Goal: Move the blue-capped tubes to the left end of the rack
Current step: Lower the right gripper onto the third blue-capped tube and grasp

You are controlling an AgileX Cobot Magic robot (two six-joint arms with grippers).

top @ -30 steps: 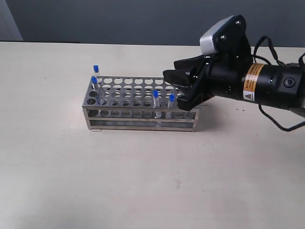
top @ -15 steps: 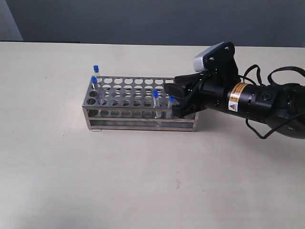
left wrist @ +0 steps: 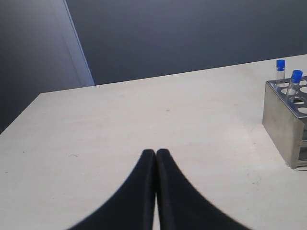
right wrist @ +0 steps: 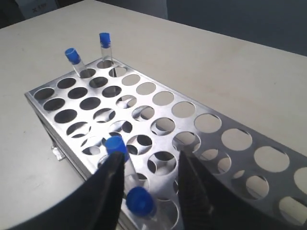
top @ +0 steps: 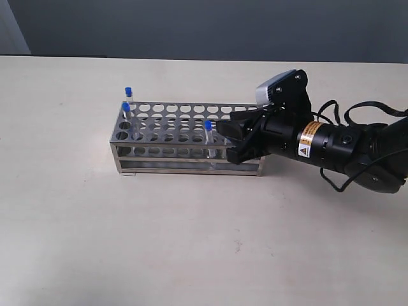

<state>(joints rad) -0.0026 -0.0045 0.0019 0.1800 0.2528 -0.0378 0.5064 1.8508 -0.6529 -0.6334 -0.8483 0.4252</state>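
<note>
The steel rack (top: 166,131) lies lengthwise on the table. Two blue-capped tubes (top: 128,92) (top: 125,108) stand at its left end, also seen in the left wrist view as tubes (left wrist: 280,64) (left wrist: 296,75). A third tube (top: 208,126) stands in the front row right of the middle. My right gripper (top: 233,139) is open over the rack's right part. In the right wrist view the fourth tube (right wrist: 140,200) stands between the fingers of this gripper (right wrist: 151,155), near one finger (right wrist: 108,191), with the third tube (right wrist: 115,143) just past that fingertip. My left gripper (left wrist: 156,152) is shut, empty, away from the rack (left wrist: 283,120).
The rack stands on a pale table (top: 191,242) with a dark wall behind. The right arm's black body and cables (top: 344,150) stretch to the right of the rack. Most rack holes (right wrist: 163,98) hold nothing.
My right gripper has moved left and down onto the rack's right part. Its fingers now stand either side of the rightmost tube and hide it in the exterior view.
</note>
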